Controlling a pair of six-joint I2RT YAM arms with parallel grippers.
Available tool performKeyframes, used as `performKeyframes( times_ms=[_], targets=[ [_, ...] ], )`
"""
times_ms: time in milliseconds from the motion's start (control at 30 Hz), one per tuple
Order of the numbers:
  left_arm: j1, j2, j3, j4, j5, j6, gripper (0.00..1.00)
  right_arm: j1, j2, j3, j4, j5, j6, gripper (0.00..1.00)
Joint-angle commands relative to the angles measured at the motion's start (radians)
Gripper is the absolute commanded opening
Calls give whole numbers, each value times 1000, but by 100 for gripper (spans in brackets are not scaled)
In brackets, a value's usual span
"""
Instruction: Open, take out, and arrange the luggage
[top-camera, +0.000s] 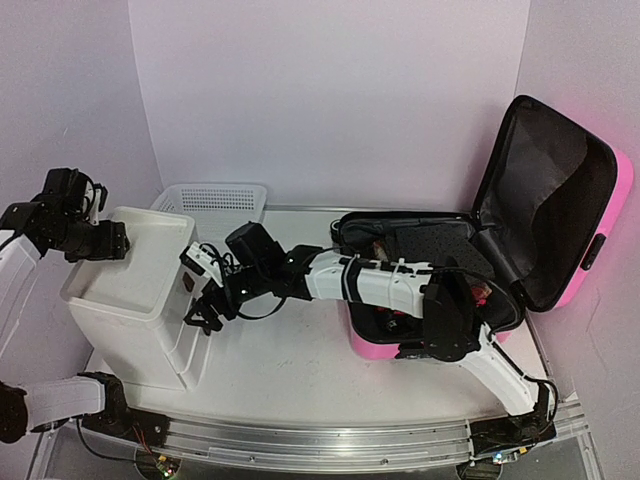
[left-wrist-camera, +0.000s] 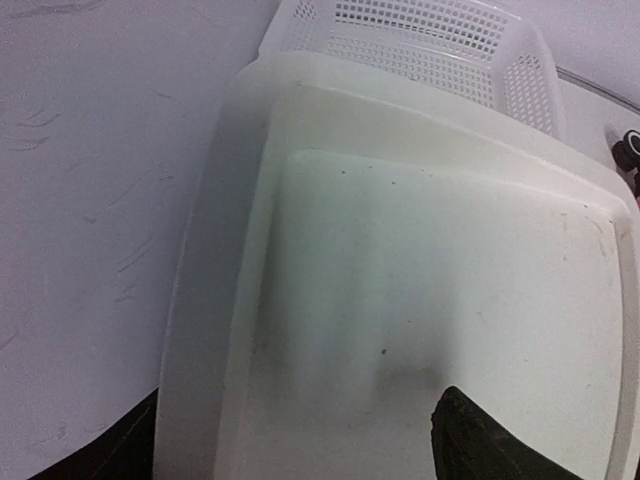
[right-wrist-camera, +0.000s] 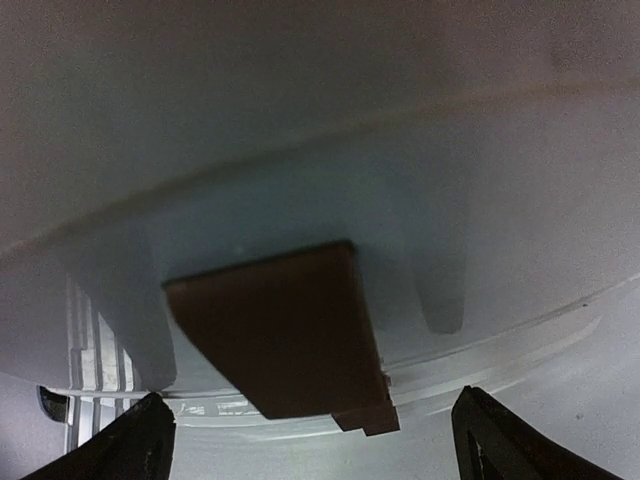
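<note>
The luggage (top-camera: 604, 224), a glossy pink hard-shell suitcase, lies open at the right of the table. Its black-lined lid stands upright and dark items show in its base. My left gripper (top-camera: 118, 242) hovers over the back left corner of the white drawer unit (top-camera: 135, 270). In the left wrist view the left gripper (left-wrist-camera: 300, 400) is open, with only the unit's bare top (left-wrist-camera: 420, 300) between its fingers. My right arm reaches across to the unit's front. There the right gripper (right-wrist-camera: 312, 395) is open, right in front of a brown handle (right-wrist-camera: 280, 340), without touching it.
A white mesh basket (top-camera: 215, 197) stands behind the drawer unit, and also shows in the left wrist view as the basket (left-wrist-camera: 420, 45). White walls close in the back and both sides. The right arm's links (top-camera: 380, 280) stretch over the middle of the table.
</note>
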Motion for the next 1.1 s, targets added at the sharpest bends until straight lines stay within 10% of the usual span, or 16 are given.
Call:
performKeyframes(
  times_ms=[0,200,533,833,1067],
  targets=[
    [-37,-93,200,-135,49,-36,91,75,164,261,255,88,110,98],
    [-37,-100,351,-180,166,-26,94,92,359,562,290,193,212,98],
    [-36,-77,209,-165,49,-46,91,92,37,156,284,279,134,98],
    [-56,61,213,-109,453,-30,86,38,-292,-166,113,358,248,98],
    [-207,142,236,-81,231,-38,86,-76,-694,-656,-14,402,273,98]
  ],
)
